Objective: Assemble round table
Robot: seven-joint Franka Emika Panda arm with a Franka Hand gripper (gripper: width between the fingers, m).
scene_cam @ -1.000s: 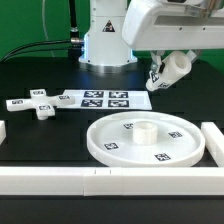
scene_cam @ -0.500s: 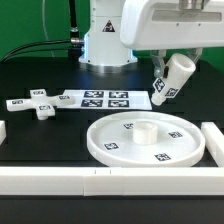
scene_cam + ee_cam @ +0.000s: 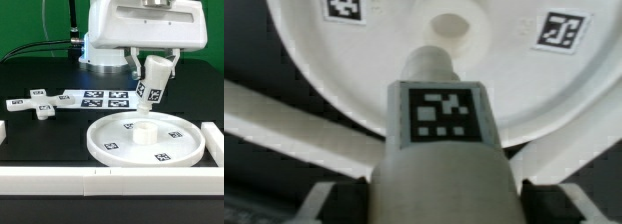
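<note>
- Currently the gripper (image 3: pixel 150 66) is clamping the tilted post (image 3: pixel 152 80) above the disc (image 3: pixel 105 150), near its 12 o'clock rim.
- Raised ring (image 3: pixel 143 127) is sitting at the disc's centre; cross piece (image 3: pixel 38 104) is lying at 10 o'clock.

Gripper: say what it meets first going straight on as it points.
The gripper, leading with its cylinder post, would likely meet the raised centre hub of the round disc; depth unclear.

Work surface: a matte black table (image 3: pixel 40 140). A green backdrop (image 3: pixel 25 25) stands behind it. White border bars (image 3: pixel 60 180) line the near edge and the exterior view's right side. The marker board (image 3: pixel 95 98) lies flat mid-table. Lighting is even.
</note>
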